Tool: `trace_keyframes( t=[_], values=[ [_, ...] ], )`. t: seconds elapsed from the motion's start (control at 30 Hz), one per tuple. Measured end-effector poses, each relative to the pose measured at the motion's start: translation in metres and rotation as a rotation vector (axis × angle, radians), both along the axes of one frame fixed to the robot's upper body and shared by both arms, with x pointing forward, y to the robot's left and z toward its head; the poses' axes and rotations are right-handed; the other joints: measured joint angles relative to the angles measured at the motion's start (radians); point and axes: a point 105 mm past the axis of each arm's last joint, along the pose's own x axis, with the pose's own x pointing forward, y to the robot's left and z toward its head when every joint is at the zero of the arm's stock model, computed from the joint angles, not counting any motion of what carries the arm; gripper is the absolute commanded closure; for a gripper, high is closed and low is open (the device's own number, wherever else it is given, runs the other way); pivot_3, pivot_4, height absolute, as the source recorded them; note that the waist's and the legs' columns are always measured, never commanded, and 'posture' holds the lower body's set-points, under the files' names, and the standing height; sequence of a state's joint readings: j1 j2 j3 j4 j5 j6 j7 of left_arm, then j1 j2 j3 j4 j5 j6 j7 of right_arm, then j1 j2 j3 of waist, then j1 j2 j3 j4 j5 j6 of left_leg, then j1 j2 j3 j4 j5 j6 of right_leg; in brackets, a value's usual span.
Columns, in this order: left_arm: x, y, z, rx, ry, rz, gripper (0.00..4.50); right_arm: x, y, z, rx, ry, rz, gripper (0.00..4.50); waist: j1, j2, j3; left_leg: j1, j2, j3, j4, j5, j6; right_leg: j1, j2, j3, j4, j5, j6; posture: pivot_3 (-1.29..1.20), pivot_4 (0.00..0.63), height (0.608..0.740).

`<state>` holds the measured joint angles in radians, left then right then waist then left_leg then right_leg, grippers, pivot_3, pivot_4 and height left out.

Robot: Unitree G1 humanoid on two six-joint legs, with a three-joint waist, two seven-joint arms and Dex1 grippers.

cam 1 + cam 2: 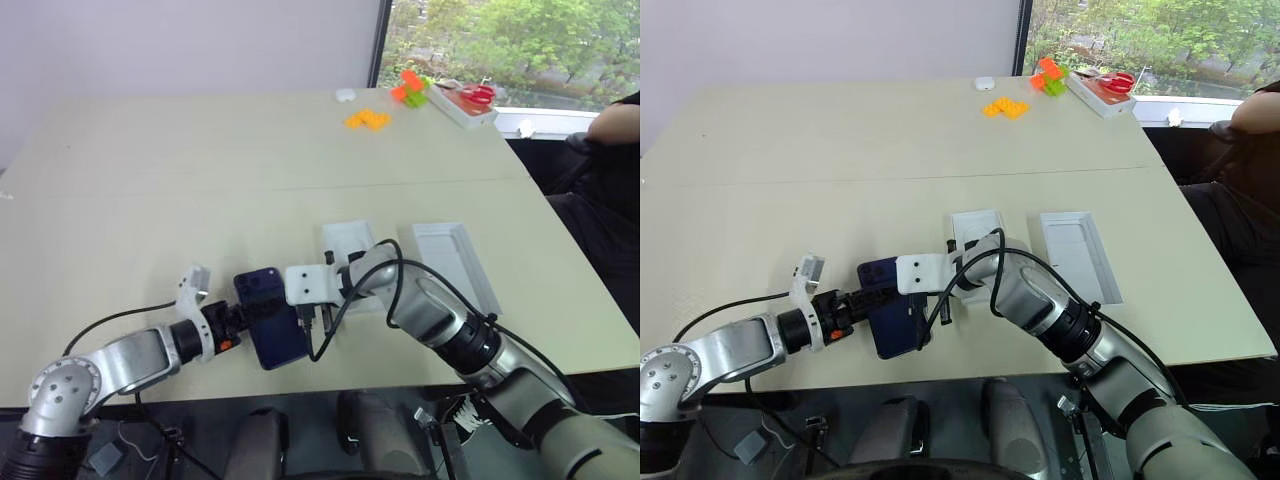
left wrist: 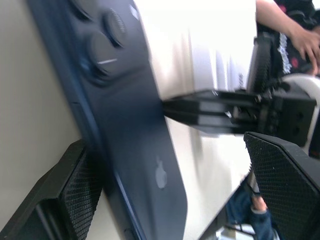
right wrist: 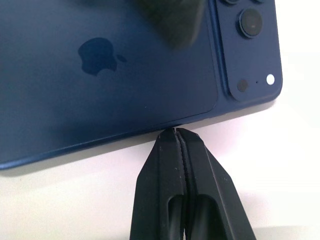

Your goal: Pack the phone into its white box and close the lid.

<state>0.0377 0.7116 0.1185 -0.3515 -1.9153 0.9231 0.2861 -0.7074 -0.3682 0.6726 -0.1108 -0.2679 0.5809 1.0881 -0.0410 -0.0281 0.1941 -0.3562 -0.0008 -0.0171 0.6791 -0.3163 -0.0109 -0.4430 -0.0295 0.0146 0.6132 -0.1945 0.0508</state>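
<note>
Phone [image 1: 272,316] lies back-up near the table's [image 1: 150,200] front edge, between the two grippers, with the camera bump at its far end. One phone, one box, one lid, two grippers.

From the left, the left gripper [image 2: 165,200] straddles the phone with its fingers wide apart: one pad [image 2: 75,195] sits against the phone's left edge, the other stands clear of its glossy back, so nothing is clamped. From the right, the right gripper [image 3: 178,134] has its fingers pressed together, tips touching the phone's right long edge, holding nothing; it looks to be bracing or nudging the phone toward the open left fingers.

Right of the phone, partly behind the right arm, sits the box [image 1: 350,240]; further right lies the lid [image 1: 455,262], open side up and well apart from the phone.

The phone is likely stiff, fairly dense for its size and slick on the back, with glass that will not forgive a drop. The long edges look like the surest place to pinch, across the width near mid-length, away from the camera bump. Lying flat, it offers little purchase from above.

At the far right corner are several small orange and green blocks [image 1: 368,119].
</note>
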Motion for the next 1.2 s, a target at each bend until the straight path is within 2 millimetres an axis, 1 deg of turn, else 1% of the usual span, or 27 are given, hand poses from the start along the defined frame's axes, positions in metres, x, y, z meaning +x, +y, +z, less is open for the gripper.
trace_keyframes(
  t=[0.13,0.23,0.3,0.33,0.37,0.43,0.5,0.6,0.77,0.8,0.83,1.03,1.1,1.2],
  values=[
    [0.000,0.001,0.000,0.011,0.000,-0.002,0.00,0.000,0.000,0.000,0.001,-0.004,0.004,4.45,-0.001,0.000,0.000,0.000,0.000,0.000,0.000,0.000,0.000,0.000,0.000,0.000,0.000,0.000,0.000,0.00,0.150,0.726],
    [0.000,0.001,-0.001,0.019,0.000,0.000,0.78,0.000,0.000,0.000,0.001,-0.005,0.006,4.50,-0.001,0.000,0.000,0.000,0.000,0.000,0.000,0.000,0.000,0.000,0.000,0.000,0.000,0.000,0.000,0.00,0.150,0.726],
    [0.000,0.003,-0.003,0.027,0.007,0.010,1.72,0.000,0.000,0.000,0.001,-0.006,0.006,4.50,-0.001,0.000,0.000,-0.001,0.000,0.000,-0.001,0.000,0.000,-0.001,0.000,0.000,0.000,0.000,0.000,0.00,0.150,0.726],
    [0.000,0.003,-0.003,0.028,0.008,0.010,2.26,0.000,0.000,0.000,0.001,-0.006,0.005,4.50,0.000,0.000,0.000,-0.001,0.000,0.000,-0.001,0.000,0.000,-0.001,0.000,0.000,0.000,0.000,0.000,0.00,0.150,0.726],
    [0.000,0.004,-0.003,0.029,0.008,0.011,2.69,0.000,0.000,0.000,0.001,-0.006,0.005,4.50,0.000,0.000,0.000,-0.001,0.000,0.000,-0.001,0.000,0.000,-0.001,0.000,0.000,-0.001,0.000,0.000,0.00,0.150,0.726],
    [0.000,0.004,-0.003,0.035,0.008,0.011,3.75,0.000,0.000,0.000,0.001,-0.006,0.005,4.50,0.000,0.000,0.000,-0.001,0.000,0.000,-0.001,0.000,0.000,-0.001,0.000,0.000,-0.001,0.000,0.000,0.00,0.150,0.726],
    [0.001,0.002,0.002,0.010,-0.008,0.005,3.75,0.000,0.000,0.001,0.001,-0.007,0.003,4.50,0.000,0.000,0.000,-0.001,0.000,0.000,-0.001,0.000,0.000,0.000,0.000,0.000,-0.001,0.000,0.000,0.00,0.150,0.726],
    [0.001,0.007,-0.003,0.036,0.010,0.020,3.75,0.000,0.000,0.001,0.002,-0.006,0.004,4.50,-0.001,0.001,0.001,-0.001,0.000,0.000,-0.001,0.000,0.000,-0.001,0.000,0.000,-0.001,0.000,0.000,0.00,0.150,0.726],
    [0.001,0.007,-0.003,0.034,0.010,0.020,3.75,0.000,0.000,0.001,0.003,-0.005,0.004,4.50,-0.001,0.001,0.001,-0.001,0.000,0.000,-0.002,0.000,0.000,-0.001,0.000,0.000,-0.002,0.000,0.000,0.00,0.150,0.726],
    [0.001,0.007,-0.003,0.030,0.009,0.021,4.26,0.000,0.000,0.001,0.003,-0.005,0.004,4.50,-0.001,0.001,0.001,-0.001,0.000,0.000,-0.002,0.000,0.000,-0.001,0.000,0.000,-0.002,0.000,0.000,0.00,0.150,0.726],
    [0.001,0.004,0.002,-0.007,-0.002,0.013,4.47,0.000,0.000,0.001,0.002,-0.006,0.003,4.50,0.000,0.001,0.001,-0.001,0.000,0.000,-0.002,0.000,0.000,-0.001,0.000,0.000,-0.002,0.000,0.000,0.00,0.150,0.726],
    [-0.001,0.006,0.005,-0.034,-0.014,0.031,4.47,0.002,-0.001,0.002,0.010,-0.010,-0.003,4.50,-0.002,0.001,0.001,-0.002,0.000,0.000,-0.002,0.000,0.000,-0.002,-0.001,0.000,-0.002,0.000,0.000,0.00,0.150,0.726],
    [0.001,0.013,0.010,-0.054,-0.038,0.074,4.47,0.005,-0.003,0.008,0.024,-0.015,-0.016,4.50,-0.001,0.001,0.003,-0.003,0.000,0.000,-0.002,0.000,0.000,-0.003,0.000,0.000,-0.002,0.000,0.000,0.00,0.150,0.726],
    [0.008,0.026,0.028,-0.084,-0.122,0.143,4.47,0.009,-0.014,0.027,0.065,-0.041,-0.030,4.50,0.005,0.001,0.005,-0.009,0.000,-0.001,-0.002,0.001,-0.001,-0.007,-0.001,-0.001,-0.002,0.000,0.000,0.00,0.150,0.726]
  ],
)
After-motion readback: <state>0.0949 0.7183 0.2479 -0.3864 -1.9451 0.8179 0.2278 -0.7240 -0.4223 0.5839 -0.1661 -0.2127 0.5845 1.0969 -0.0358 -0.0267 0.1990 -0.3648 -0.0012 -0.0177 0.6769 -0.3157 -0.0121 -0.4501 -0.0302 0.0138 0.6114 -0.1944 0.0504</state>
